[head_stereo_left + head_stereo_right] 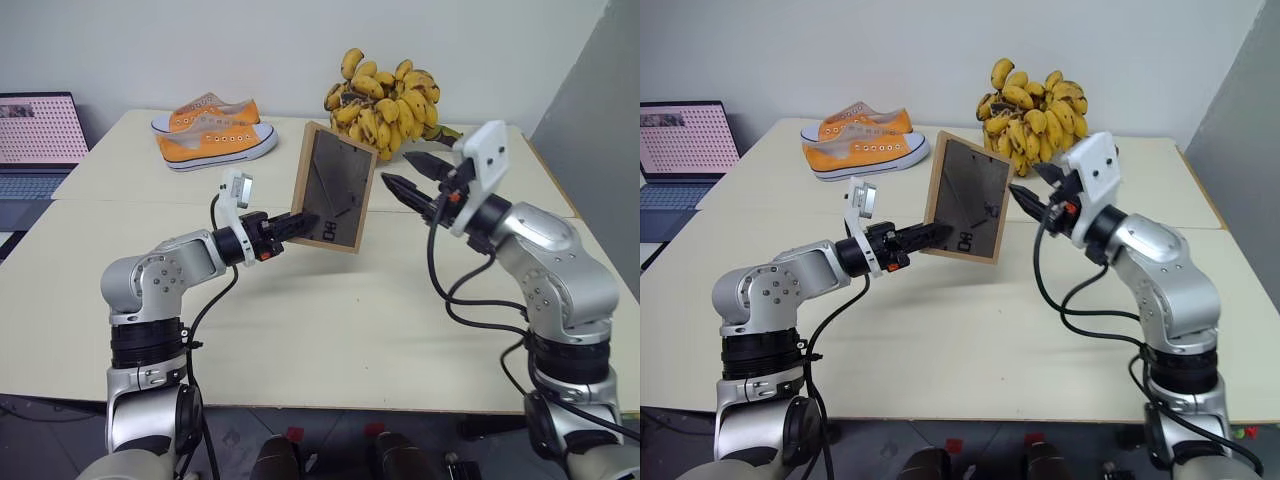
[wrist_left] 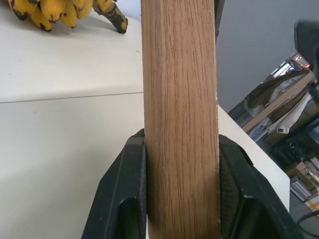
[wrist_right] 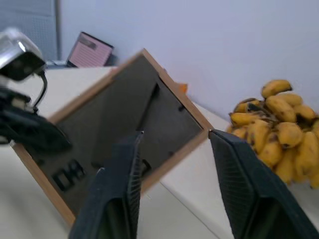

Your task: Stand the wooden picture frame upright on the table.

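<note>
The wooden picture frame (image 1: 335, 188) is tilted over the middle of the table (image 1: 300, 340), its dark back panel and stand flap facing me. My left gripper (image 1: 297, 226) is shut on the frame's lower left edge. In the left wrist view the light wood edge (image 2: 180, 99) stands clamped between both black fingers (image 2: 124, 199). My right gripper (image 1: 398, 168) hovers open just right of the frame, not touching it. In the right wrist view its fingers (image 3: 119, 189) spread wide in front of the back panel (image 3: 124, 124).
A pair of orange sneakers (image 1: 215, 135) lies at the back left of the table. A large bunch of bananas (image 1: 385, 100) sits at the back, behind the frame and the right gripper. An open laptop (image 1: 35, 150) stands at the far left.
</note>
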